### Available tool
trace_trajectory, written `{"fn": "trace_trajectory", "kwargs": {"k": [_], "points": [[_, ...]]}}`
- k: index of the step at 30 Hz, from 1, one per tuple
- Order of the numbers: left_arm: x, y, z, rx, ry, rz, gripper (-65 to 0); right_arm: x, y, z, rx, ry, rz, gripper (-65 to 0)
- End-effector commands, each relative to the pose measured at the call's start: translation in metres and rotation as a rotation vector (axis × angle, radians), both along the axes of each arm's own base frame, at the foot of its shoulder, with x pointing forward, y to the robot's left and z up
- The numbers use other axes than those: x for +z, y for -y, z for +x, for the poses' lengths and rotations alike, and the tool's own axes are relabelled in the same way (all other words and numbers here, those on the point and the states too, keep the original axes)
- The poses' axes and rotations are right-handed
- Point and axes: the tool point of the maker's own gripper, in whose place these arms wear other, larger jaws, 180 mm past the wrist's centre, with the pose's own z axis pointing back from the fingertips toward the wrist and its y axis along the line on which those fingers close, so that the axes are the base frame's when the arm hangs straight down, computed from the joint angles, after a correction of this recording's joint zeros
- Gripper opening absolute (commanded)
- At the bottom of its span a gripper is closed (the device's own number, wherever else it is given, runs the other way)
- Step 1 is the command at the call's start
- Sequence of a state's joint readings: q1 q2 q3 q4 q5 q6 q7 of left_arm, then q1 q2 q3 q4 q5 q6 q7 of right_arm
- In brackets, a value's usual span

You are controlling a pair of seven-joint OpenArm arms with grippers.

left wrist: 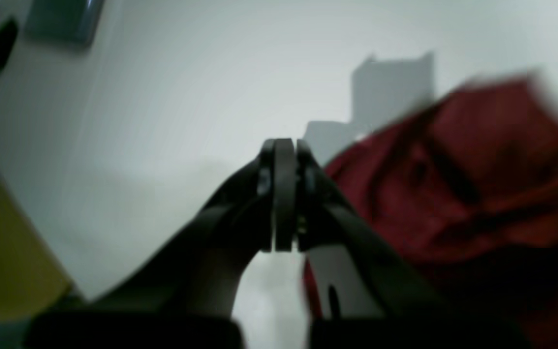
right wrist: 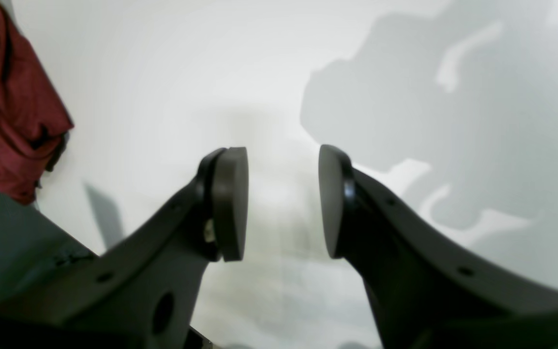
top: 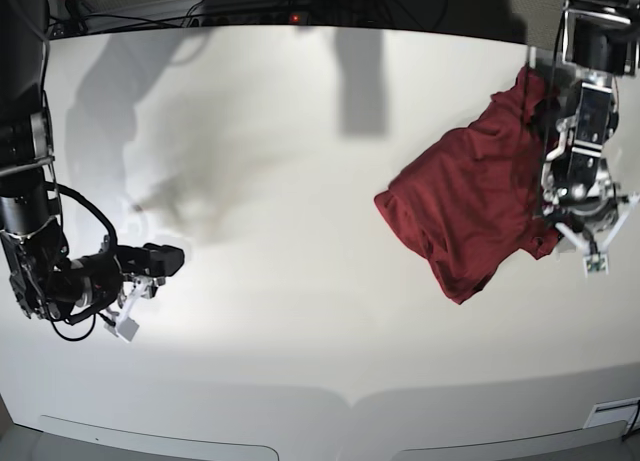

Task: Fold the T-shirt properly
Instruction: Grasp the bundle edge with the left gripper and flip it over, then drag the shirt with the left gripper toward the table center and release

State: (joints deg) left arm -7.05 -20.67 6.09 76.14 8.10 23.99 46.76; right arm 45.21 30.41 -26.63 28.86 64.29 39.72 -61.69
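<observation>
The shirt (top: 468, 206) lies crumpled just beside the left gripper (left wrist: 284, 194), whose fingers are pressed together on nothing. The right gripper (right wrist: 283, 201) is held parted, well apart from it, presumably waiting.

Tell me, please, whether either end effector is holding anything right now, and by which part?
Nothing is held. The left end effector is shut on itself, beside the crumpled shirt. The right end effector is open over the bare table.
</observation>
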Motion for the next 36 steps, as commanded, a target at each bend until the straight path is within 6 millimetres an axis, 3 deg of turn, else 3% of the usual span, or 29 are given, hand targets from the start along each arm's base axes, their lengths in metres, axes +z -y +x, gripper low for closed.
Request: {"fn": "trace_trajectory", "kwargs": {"k": [1,6,11,18,25,30,33,36], "points": [[0.011,-0.007,0.002,0.004,0.032,0.03,-65.0,0.021,0.004,0.017,-0.012,0.059,0.01,-40.6],[-0.022,0.001,-0.032,0.026,-0.007,-0.033,-65.0,0.02,0.004,0.017,-0.012,0.059,0.01,-40.6],[-0.045,0.047,-0.027,-0.077,0.078,-0.265,-65.0,0.02,0.004,0.016,-0.012,0.059,0.01,-40.6],[-0.038,0.124,0.005,-0.329,0.17,-0.513,-65.0,0.02,0.005,0.015,-0.007,0.051,0.007,-40.6],[-0.021,0.161,0.028,-0.395,0.242,-0.592,-65.0,0.02,0.005,0.015,-0.007,0.051,0.007,-40.6],[-0.011,0.214,0.034,-0.511,0.266,-0.71,-65.0,0.02,0.005,0.015,-0.007,0.052,0.008,-40.6],[-0.01,0.215,0.037,-0.523,0.272,-0.669,-65.0,0.019,0.004,0.015,-0.006,0.049,0.008,-40.6],[-0.011,0.184,0.041,-0.429,0.278,-0.569,-65.0,0.016,0.002,0.011,0.001,0.035,0.009,-44.3]]}}
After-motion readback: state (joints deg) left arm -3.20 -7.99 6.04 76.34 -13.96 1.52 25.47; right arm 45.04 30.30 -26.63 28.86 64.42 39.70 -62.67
